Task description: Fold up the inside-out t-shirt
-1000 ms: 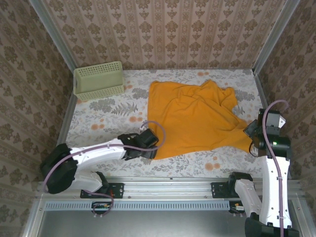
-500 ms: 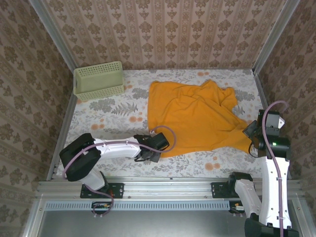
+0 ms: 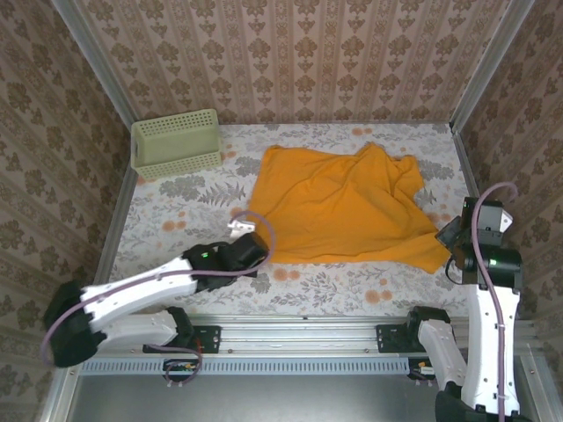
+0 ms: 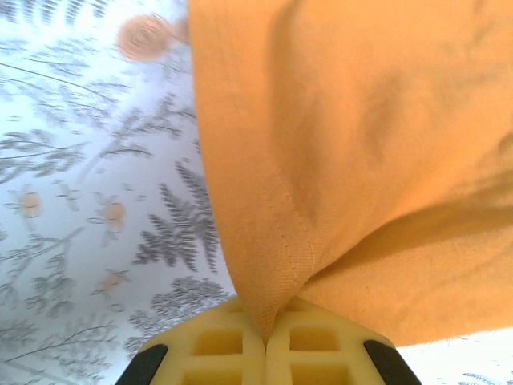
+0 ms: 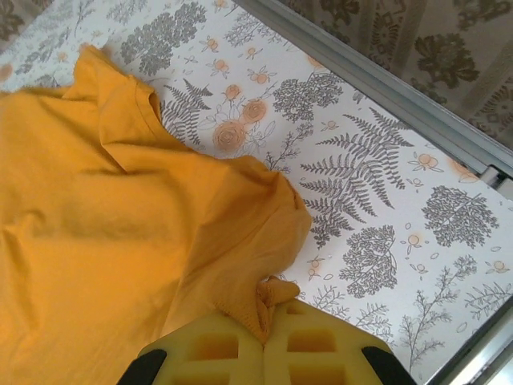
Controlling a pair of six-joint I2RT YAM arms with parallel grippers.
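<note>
Orange-yellow cloth, one item: the inside-out t-shirt, spread rumpled over the middle and right of the floral-printed table. The plain face is up and no lettering is visible. Creases run across it from the near left to the far right, and its far edge lies near the back wall.

Left gripper: yellow pads pressed together, clenched on a stitched hem corner at the shirt's near-left edge. In the left wrist view the cloth fans out from the pinch.

Right gripper: pads closed tight on a small bunched fold at the shirt's near-right corner, near the table's right-hand metal rail.

Pale green mesh basket: far-left corner of the table, well apart from the shirt.

Surround: brown patterned wallpaper on three sides.
</note>
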